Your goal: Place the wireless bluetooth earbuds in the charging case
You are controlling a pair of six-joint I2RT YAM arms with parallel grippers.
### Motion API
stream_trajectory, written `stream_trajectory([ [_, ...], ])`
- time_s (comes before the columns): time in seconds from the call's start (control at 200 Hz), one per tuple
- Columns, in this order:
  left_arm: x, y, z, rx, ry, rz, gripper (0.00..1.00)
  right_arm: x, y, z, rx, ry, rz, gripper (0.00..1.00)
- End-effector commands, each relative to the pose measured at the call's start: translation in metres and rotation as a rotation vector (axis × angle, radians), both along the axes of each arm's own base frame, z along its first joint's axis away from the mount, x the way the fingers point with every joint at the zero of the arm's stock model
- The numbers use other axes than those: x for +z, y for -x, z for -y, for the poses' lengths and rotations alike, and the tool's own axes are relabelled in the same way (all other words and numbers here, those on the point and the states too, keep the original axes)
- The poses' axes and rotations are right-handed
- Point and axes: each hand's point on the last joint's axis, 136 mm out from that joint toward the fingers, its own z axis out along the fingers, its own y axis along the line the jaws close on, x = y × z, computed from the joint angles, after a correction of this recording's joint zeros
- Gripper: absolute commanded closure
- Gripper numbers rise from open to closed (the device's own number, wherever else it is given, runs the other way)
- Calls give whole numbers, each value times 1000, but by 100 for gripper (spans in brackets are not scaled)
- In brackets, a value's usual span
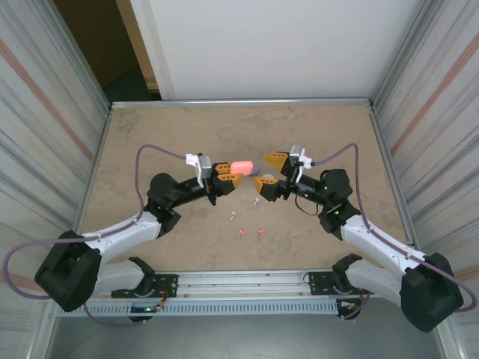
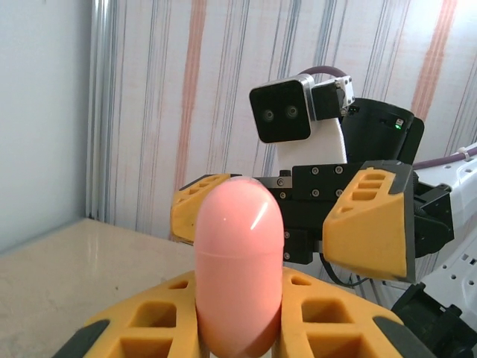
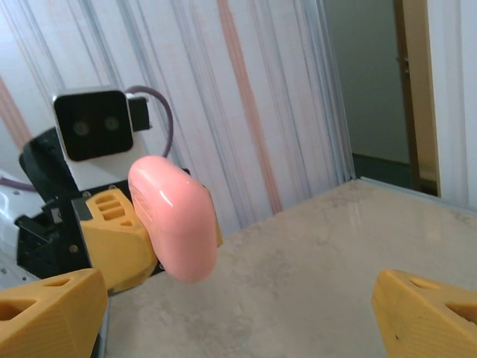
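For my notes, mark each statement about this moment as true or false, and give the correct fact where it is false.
1. The left gripper is shut on the coral-pink charging case. True.
2. The right gripper is also shut on the case. False: its jaws stand wide open and hold nothing.
3. The case rests on the table. False: it is held in the air above the table.
4. Loose coral earbuds and white earbuds lie on the table, nearer to the arm bases than the grippers are. True.
5. The lid of the case stands open. False: the case looks closed, with just a thin seam around it.
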Motion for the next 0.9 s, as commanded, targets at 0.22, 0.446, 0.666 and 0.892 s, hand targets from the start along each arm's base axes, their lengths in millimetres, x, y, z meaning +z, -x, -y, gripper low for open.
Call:
stream_trajectory([
  [0.22, 19, 12, 3, -40, 33, 123, 100, 42, 2, -6, 50, -77, 56, 13],
  [0.446, 19, 12, 4, -39, 32, 120, 100, 40, -6, -15, 61, -65, 41, 17],
  [0.666, 19, 12, 4, -39, 33, 124, 100, 38, -9, -19, 69, -57, 36, 17],
  [0.892, 22, 15, 4, -56, 39, 127, 100, 35, -16, -20, 44, -45, 33, 18],
])
